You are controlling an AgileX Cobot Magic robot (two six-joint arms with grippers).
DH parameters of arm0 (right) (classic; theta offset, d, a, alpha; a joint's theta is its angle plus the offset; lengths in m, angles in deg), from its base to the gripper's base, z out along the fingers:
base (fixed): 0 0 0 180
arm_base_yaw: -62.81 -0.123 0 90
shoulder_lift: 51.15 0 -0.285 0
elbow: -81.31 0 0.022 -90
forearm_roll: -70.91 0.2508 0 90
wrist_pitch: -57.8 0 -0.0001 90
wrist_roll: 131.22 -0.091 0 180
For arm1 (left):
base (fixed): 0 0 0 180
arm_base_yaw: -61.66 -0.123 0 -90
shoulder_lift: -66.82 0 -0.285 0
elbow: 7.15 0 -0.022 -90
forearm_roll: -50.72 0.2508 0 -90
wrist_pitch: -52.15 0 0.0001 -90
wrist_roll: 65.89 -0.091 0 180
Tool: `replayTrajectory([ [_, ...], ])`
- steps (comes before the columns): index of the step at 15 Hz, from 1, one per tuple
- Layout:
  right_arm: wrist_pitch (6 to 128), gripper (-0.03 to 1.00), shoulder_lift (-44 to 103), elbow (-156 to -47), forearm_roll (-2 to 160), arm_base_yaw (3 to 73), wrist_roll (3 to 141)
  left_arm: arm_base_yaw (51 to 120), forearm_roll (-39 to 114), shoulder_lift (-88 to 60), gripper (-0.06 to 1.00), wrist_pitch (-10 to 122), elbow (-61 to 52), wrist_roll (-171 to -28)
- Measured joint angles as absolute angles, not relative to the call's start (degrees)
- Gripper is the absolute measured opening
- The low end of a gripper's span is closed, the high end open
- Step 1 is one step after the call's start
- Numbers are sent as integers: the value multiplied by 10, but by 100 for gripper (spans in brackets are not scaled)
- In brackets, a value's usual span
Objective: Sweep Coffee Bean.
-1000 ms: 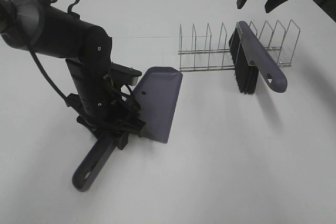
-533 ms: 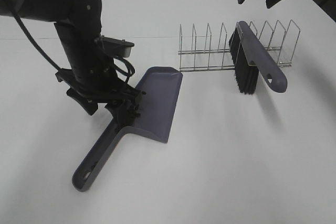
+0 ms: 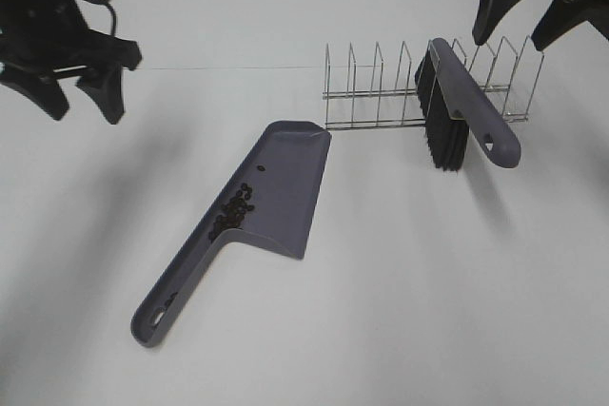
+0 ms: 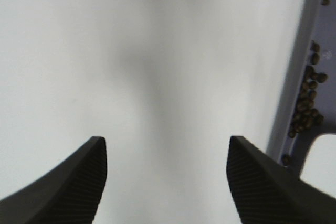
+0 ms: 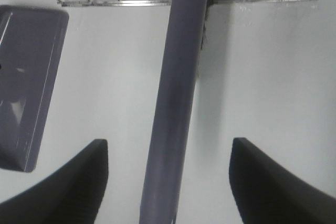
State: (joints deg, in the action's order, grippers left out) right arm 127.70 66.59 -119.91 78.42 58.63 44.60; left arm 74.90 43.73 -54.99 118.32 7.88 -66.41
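Observation:
The grey-purple dustpan (image 3: 282,189) lies flat on the white table, handle toward the near left. A small heap of dark coffee beans (image 3: 232,211) sits in it by the handle root; it also shows in the left wrist view (image 4: 307,103) on the dustpan (image 4: 302,66). The brush (image 3: 464,111) with black bristles leans in the wire rack (image 3: 381,83); its purple handle (image 5: 178,103) fills the right wrist view. My left gripper (image 3: 78,100) is open and empty, raised far left of the dustpan. My right gripper (image 3: 528,21) is open and empty above the rack.
The wire rack stands at the back right with several upright dividers. In the right wrist view the dustpan's mouth (image 5: 29,77) lies beside the brush handle and the rack wires (image 5: 115,2) run behind it. White table (image 3: 428,311) surrounds everything.
My left gripper let go of the dustpan and rose away to the far left. The dustpan now lies flat, showing the beans. My right gripper shifted slightly right.

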Motion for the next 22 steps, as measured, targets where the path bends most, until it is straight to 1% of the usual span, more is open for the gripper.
replayTrajectory([
  [4, 1277, 57, 551, -1065, 786, 586, 449, 645, 442, -483, 58, 1202, 64, -699],
  [7, 1277, 57, 457, -977, 791, 586, 450, 582, 442, -405, 58, 1200, -4, -717],
  [9, 1277, 57, 410, -928, 801, 586, 450, 569, 442, -349, 58, 1189, -64, -732],
  [10, 1277, 57, 341, -861, 808, 586, 449, 569, 437, -259, 58, 1155, -162, -754],
  [13, 1278, 57, 230, -776, 794, 586, 449, 569, 434, -125, 58, 1129, -284, -764],
  [14, 1278, 57, 212, -763, 789, 586, 449, 569, 434, -106, 58, 1128, -300, -765],
  [18, 1279, 57, 60, -686, 756, 586, 450, 569, 457, 74, 58, 1107, -389, -766],
  [19, 1279, 57, 44, -679, 753, 586, 450, 569, 458, 95, 58, 1105, -398, -765],
  [20, 1279, 57, 2, -666, 748, 586, 450, 569, 458, 132, 58, 1103, -414, -765],
  [21, 1280, 57, -73, -646, 716, 586, 451, 569, 461, 200, 58, 1103, -447, -749],
  [22, 1280, 57, -111, -635, 695, 586, 451, 569, 461, 224, 58, 1102, -466, -737],
])
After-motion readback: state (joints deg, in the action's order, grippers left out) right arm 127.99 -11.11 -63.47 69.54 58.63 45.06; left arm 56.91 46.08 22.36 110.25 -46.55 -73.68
